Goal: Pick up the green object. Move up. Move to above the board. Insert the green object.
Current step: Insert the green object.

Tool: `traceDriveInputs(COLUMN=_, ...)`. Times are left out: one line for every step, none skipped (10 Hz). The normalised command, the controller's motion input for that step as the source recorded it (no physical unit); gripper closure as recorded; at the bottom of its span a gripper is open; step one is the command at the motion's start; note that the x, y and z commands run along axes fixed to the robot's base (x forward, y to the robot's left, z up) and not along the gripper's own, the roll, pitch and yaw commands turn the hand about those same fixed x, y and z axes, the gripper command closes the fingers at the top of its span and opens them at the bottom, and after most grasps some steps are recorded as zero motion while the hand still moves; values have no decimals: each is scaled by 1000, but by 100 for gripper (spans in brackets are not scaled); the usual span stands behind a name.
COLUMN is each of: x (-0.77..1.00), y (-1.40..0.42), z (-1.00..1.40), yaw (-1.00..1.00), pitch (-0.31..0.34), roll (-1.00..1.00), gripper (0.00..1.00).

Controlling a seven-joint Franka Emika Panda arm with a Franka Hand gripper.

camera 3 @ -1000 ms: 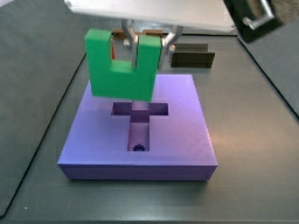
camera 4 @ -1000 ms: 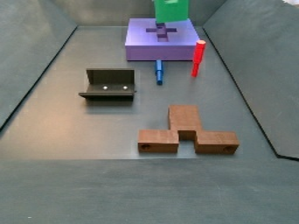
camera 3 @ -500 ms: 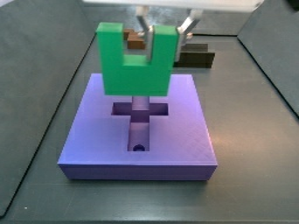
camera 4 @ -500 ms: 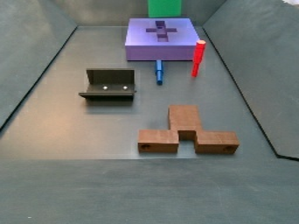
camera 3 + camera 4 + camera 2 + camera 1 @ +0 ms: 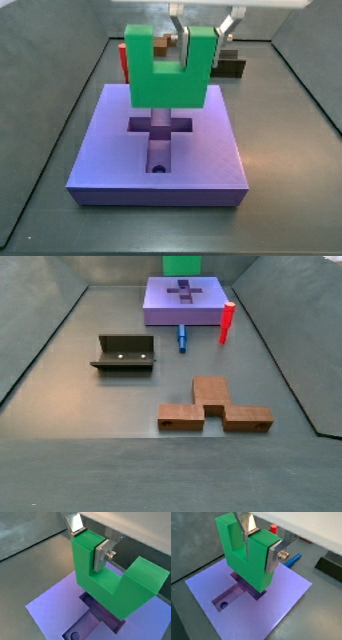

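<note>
The gripper [image 5: 256, 543] clamps one prong of the green object [image 5: 246, 554], holding it above the board [image 5: 158, 150]; the block looks rigid, light and smooth, so a prong grip suits it.

gripper [image 5: 201, 22]: two-finger parallel type, high at twelve o'clock in a side view, above the floor [image 5: 54, 120]
fingers [image 5: 272, 558]: flat silver plates, straight-edged and thin, showing in both wrist views
pads: dark, only a sliver showing on the plates' inner faces
screw [image 5: 283, 556]: silver, round-headed, on the outer face of one plate (its twin view shows it too)
housing [image 5: 308, 529]: smooth white casing above the fingers, at one o'clock in a wrist view
cables, markings: cannot tell
</note>
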Motion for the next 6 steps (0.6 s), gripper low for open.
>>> traceDriveInputs(x=3, y=0, z=-263, yaw=0, pitch=-11, roll=43, gripper=100)
traceDriveInputs(x=34, y=0, z=-260, yaw=0, pitch=0, roll=56, gripper=100)
traceDriveInputs(x=157, y=-3, z=-197, yaw=0, pitch=0, roll=61, gripper=100)
traceDriveInputs(x=249, y=-20, z=-200, yaw=0, pitch=-3, roll=43, gripper=100)
traceDriveInputs(x=209, y=0, z=-220, yaw=0, pitch=-1, roll=67, gripper=100)
traceDriveInputs(x=51, y=0, z=-200, yaw=0, pitch=-4, roll=81, gripper=100)
